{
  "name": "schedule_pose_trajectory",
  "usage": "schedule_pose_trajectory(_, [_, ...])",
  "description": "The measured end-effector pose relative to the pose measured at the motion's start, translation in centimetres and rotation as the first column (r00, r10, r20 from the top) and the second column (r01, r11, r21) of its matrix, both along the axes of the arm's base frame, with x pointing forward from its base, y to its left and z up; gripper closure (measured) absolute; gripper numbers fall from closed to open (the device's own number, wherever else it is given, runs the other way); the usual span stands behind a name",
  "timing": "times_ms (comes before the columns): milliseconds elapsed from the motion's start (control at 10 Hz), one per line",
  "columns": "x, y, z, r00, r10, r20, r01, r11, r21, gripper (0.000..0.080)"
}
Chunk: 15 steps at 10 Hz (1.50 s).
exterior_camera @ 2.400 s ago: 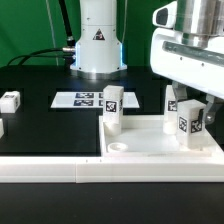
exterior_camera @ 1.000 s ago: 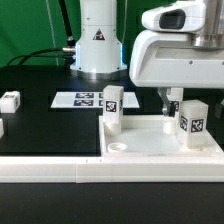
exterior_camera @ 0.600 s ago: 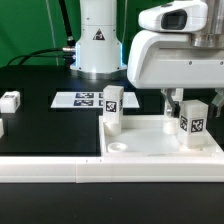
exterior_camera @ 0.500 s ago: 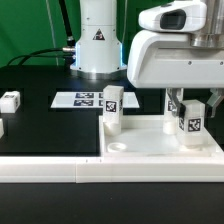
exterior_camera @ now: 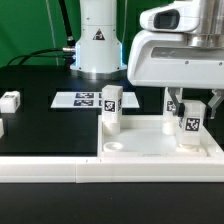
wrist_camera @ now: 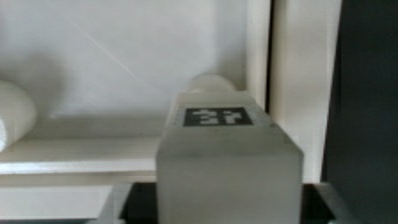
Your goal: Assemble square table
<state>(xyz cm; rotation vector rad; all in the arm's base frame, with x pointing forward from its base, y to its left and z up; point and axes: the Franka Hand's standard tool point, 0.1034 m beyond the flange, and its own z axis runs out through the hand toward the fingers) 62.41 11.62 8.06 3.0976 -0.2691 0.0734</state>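
Firmly, one table leg is clamped over the white tabletop.
Nearest, the border wall (exterior_camera: 60, 172) is seen running across the front. Just behind it the tabletop (exterior_camera: 160, 152) is laid flat, with a round corner socket (exterior_camera: 115, 147) shown near its front edge. Toward the exterior view's right, the gripped leg (exterior_camera: 189, 128) is pinched between the closed fingers of the gripper (exterior_camera: 190, 108), its tag turned outward; whether it is seated cannot be told. A second leg (exterior_camera: 111, 108) is stood upright at the slab's rear corner. Farther back, the marker board (exterior_camera: 80, 99) and a loose leg (exterior_camera: 10, 100) are laid on the black table (exterior_camera: 40, 125).
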Motion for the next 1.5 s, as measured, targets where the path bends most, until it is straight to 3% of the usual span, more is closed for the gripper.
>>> schedule_pose_trajectory(500, [-0.16,0.21,-0.11,0.912,-0.411,0.004,0.41,0.911,0.029,0.0509])
schedule_pose_trajectory(900, [-0.22,-0.11,-0.21,0.682,-0.731,-0.01,0.73,0.681,0.056,0.0508])
schedule_pose_trajectory(1200, [-0.17,-0.26,-0.31,0.486,-0.874,-0.009,0.872,0.484,0.074,0.0508])
schedule_pose_trajectory(1400, [-0.14,-0.18,-0.32,0.41,-0.912,-0.019,0.91,0.407,0.083,0.0508])
schedule_pose_trajectory(1500, [-0.15,-0.14,-0.33,0.414,-0.91,-0.019,0.908,0.411,0.083,0.0423])
